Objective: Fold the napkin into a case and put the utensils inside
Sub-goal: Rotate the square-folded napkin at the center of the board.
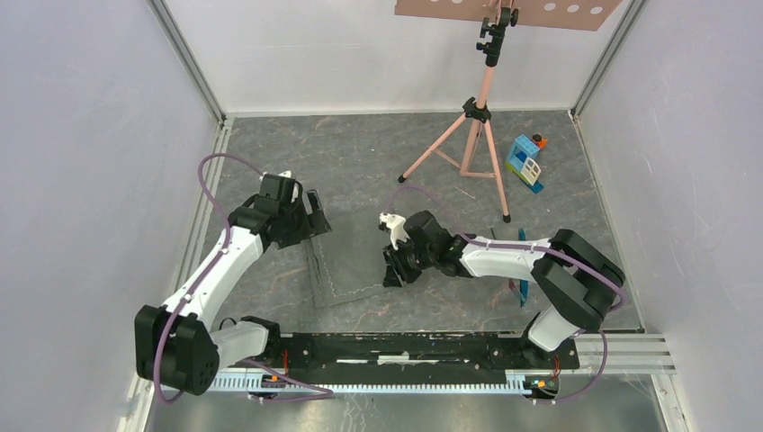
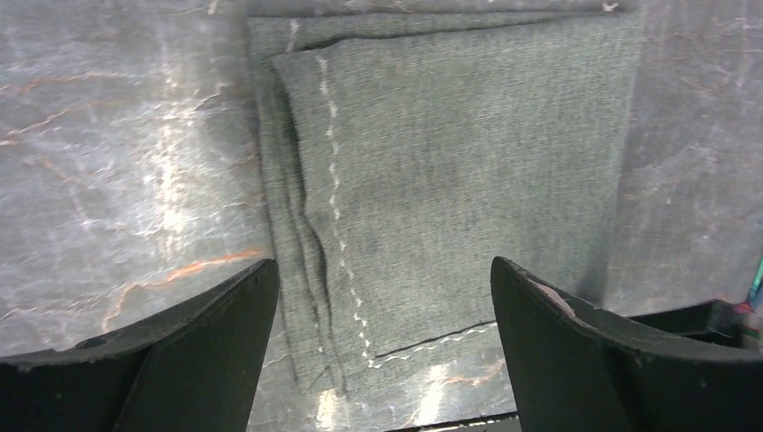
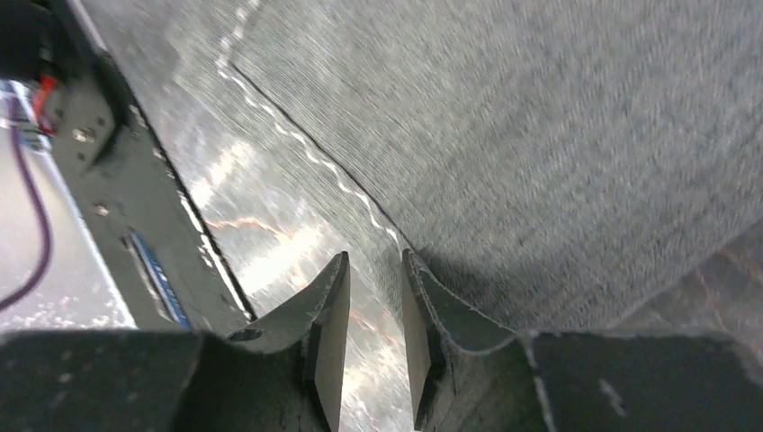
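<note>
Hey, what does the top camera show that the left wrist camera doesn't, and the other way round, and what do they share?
Only the top view: the pink tripod, the toy block house and the whole right arm reaching to the napkin. Only the left wrist view: the pale stitching seen clearly, and creases along the napkin's folded side. Both: the napkin lying folded on the marbled floor, with the left fingers spread wide near it.

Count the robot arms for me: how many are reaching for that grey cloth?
2. The left arm reaches from the near-left corner to the far-left corner of the cloth; the right arm reaches from the near right to its right edge. None looks hidden.
</note>
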Action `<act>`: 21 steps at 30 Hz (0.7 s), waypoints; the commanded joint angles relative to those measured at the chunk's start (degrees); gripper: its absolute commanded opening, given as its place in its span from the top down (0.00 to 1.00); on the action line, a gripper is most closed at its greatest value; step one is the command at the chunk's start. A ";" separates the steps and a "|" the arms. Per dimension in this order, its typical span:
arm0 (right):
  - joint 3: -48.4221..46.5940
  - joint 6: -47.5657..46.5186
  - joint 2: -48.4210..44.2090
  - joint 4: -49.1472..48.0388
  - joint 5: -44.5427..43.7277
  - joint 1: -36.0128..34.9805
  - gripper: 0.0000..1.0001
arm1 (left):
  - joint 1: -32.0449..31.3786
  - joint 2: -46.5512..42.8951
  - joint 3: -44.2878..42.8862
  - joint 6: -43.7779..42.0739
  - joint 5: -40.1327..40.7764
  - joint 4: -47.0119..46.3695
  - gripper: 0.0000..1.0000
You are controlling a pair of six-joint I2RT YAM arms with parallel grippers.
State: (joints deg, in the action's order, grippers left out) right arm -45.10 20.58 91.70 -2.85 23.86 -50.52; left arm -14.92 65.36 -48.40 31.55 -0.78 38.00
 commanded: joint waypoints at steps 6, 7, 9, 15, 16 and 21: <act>5.08 -6.53 0.99 0.56 -13.18 0.64 0.74 | 0.13 3.65 -6.29 -0.12 -6.50 -1.25 0.05; 5.95 -7.26 0.70 1.53 -15.65 1.08 0.75 | 0.15 3.72 -6.65 -0.49 -6.30 -0.64 0.05; 7.24 -9.59 -0.38 5.10 -20.91 2.72 0.75 | 0.13 3.94 -7.04 -0.84 -6.14 -0.13 0.04; 3.43 -15.14 -1.92 15.08 -43.29 13.49 0.73 | 0.32 8.88 -9.37 0.29 -9.84 -2.02 0.01; 1.44 -15.09 -2.03 16.30 -45.91 15.05 0.72 | 0.33 11.01 -9.82 0.69 -10.58 -2.65 0.01; -7.82 -17.47 -5.90 15.47 -34.25 16.40 0.55 | 0.33 22.77 -11.82 2.56 -14.99 -7.88 0.01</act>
State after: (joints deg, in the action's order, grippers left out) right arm -46.33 6.96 89.06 9.87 -12.91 -33.58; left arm -14.81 80.88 -57.89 31.64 -10.96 35.07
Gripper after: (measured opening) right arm 0.382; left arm 0.991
